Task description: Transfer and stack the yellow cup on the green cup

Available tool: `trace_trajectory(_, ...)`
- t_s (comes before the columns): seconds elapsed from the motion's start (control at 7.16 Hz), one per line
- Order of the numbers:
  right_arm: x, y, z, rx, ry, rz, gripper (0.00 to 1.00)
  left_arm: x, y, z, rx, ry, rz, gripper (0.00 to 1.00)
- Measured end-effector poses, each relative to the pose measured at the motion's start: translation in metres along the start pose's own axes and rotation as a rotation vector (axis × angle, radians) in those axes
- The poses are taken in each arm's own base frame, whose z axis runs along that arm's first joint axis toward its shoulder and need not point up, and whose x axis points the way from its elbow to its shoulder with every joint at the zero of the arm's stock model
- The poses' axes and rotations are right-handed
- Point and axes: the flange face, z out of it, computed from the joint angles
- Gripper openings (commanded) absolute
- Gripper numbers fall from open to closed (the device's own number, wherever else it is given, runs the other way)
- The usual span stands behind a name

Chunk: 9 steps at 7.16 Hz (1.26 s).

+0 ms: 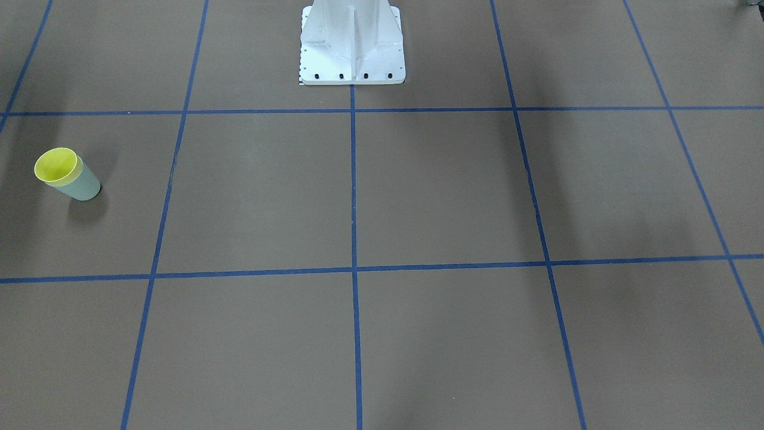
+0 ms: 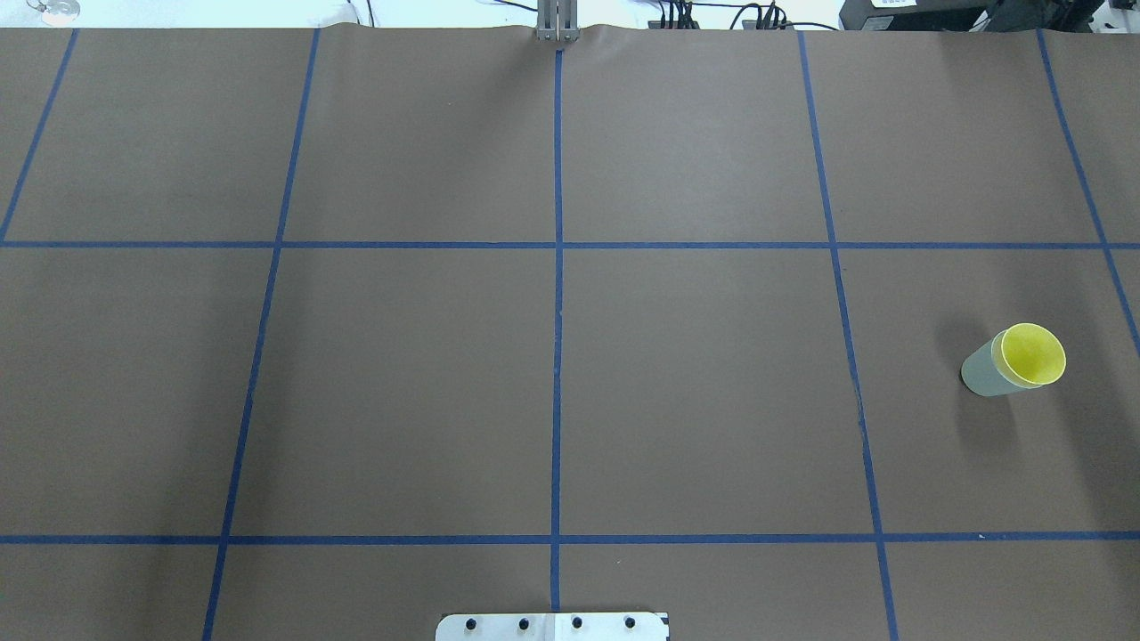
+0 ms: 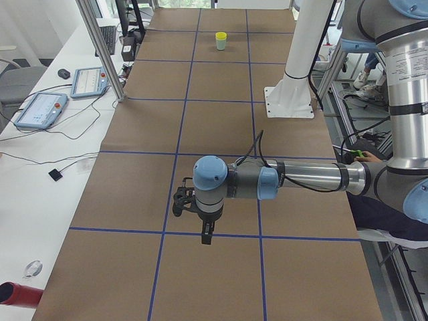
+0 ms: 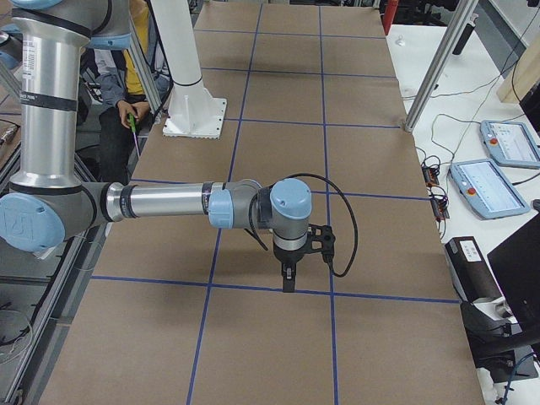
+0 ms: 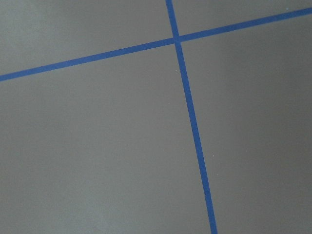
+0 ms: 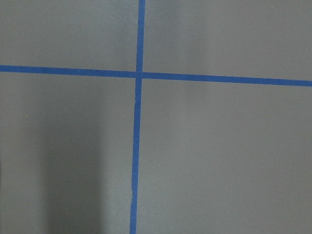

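Observation:
The yellow cup [image 1: 57,165] sits nested inside the green cup [image 1: 83,186], and the stack stands upright on the brown table. In the overhead view the yellow cup [image 2: 1033,354] and green cup [image 2: 980,372] are at the right side. In the exterior left view the stack [image 3: 221,41] is at the far end. My left gripper [image 3: 206,237] hangs over the table, pointing down, far from the cups. My right gripper [image 4: 288,280] hangs pointing down over a blue line. I cannot tell whether either is open or shut. The wrist views show only bare table.
Blue tape lines [image 2: 557,267] divide the table into squares. The white robot pedestal [image 1: 352,42] stands at the table's robot-side edge. Teach pendants [image 3: 40,110] and cables lie on the white bench beyond the table's far edge. A metal post [image 4: 439,59] stands there too.

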Motion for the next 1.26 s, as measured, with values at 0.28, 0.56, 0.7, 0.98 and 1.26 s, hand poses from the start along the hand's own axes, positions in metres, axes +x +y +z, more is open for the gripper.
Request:
trace_trajectory(0.28, 0.0009, 0.0001, 0.0011, -0.002, 0.000, 0.003, 1.00, 0.0006, -0.0011, -0.0002, 0.005, -0.005, -0.023, 1.00)
trace_trajectory(0.56, 0.0017, 0.0001, 0.0021, -0.004, 0.000, 0.005, 1.00, 0.0016, -0.0016, -0.0010, 0.007, -0.006, -0.024, 1.00)
trace_trajectory(0.7, 0.0017, 0.0000, 0.0022, -0.004, 0.000, 0.005, 1.00, 0.0017, -0.0017, -0.0011, 0.008, -0.005, -0.024, 1.00)
trace_trajectory(0.98, 0.0016, -0.0001, 0.0023, -0.005, 0.000, 0.005, 1.00, 0.0017, -0.0016, -0.0011, 0.007, -0.006, -0.024, 1.00)
trace_trajectory(1.26, 0.0016, -0.0001, 0.0024, -0.005, 0.000, 0.005, 1.00, 0.0015, -0.0013, -0.0009, 0.007, -0.005, -0.025, 1.00)
